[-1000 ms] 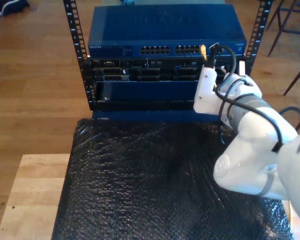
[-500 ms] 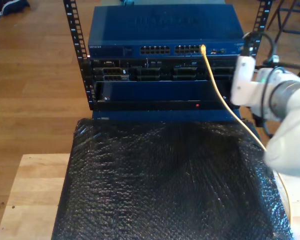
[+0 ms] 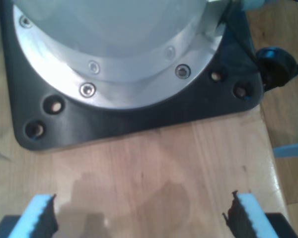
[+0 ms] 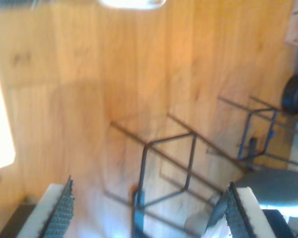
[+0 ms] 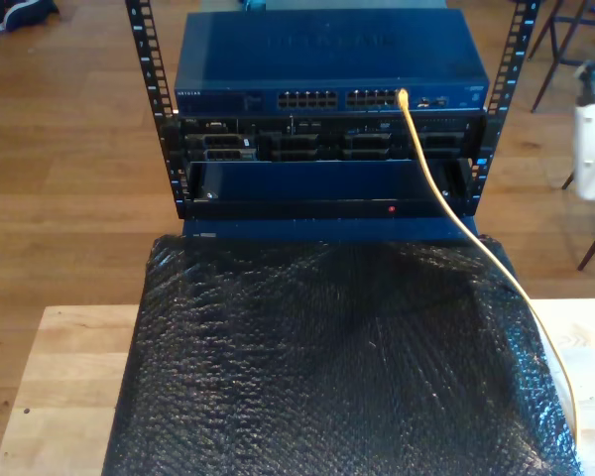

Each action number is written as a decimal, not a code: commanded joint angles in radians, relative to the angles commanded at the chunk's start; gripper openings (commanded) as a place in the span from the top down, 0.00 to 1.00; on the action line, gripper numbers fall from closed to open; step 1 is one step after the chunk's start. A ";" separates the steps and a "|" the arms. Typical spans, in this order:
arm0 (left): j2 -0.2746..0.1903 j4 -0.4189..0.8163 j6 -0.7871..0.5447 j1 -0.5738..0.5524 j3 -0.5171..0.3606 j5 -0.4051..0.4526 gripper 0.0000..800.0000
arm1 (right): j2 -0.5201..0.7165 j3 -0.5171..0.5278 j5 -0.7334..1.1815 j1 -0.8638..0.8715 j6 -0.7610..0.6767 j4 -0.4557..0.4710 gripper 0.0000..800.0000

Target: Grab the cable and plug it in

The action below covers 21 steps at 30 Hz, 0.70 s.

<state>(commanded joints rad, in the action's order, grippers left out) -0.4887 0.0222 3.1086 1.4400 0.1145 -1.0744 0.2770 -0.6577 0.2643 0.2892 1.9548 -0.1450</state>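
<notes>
At switch port, yellow cable (image 5: 446, 203) plugged.

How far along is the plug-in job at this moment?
Done, by the look of it: the cable runs up to a port on the blue switch. Nothing is in hand: my second gripper is open over bare floor, my first gripper open too. Nothing obvious remains.
</notes>
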 joint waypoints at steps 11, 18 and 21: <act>0.000 0.000 0.000 0.000 0.000 0.000 0.00 | 0.000 -0.087 0.399 0.253 0.213 0.002 0.01; 0.000 0.000 0.000 0.000 0.000 0.002 0.00 | 0.043 -0.078 0.562 0.371 0.353 0.008 0.00; 0.000 0.000 0.000 0.000 0.000 0.000 0.00 | 0.086 -0.069 0.635 0.448 0.431 0.008 0.00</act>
<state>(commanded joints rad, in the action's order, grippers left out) -0.4887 0.0222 3.1086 1.4400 0.1145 -1.0744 0.3629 -0.7267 0.8995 0.7373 2.3859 -0.1373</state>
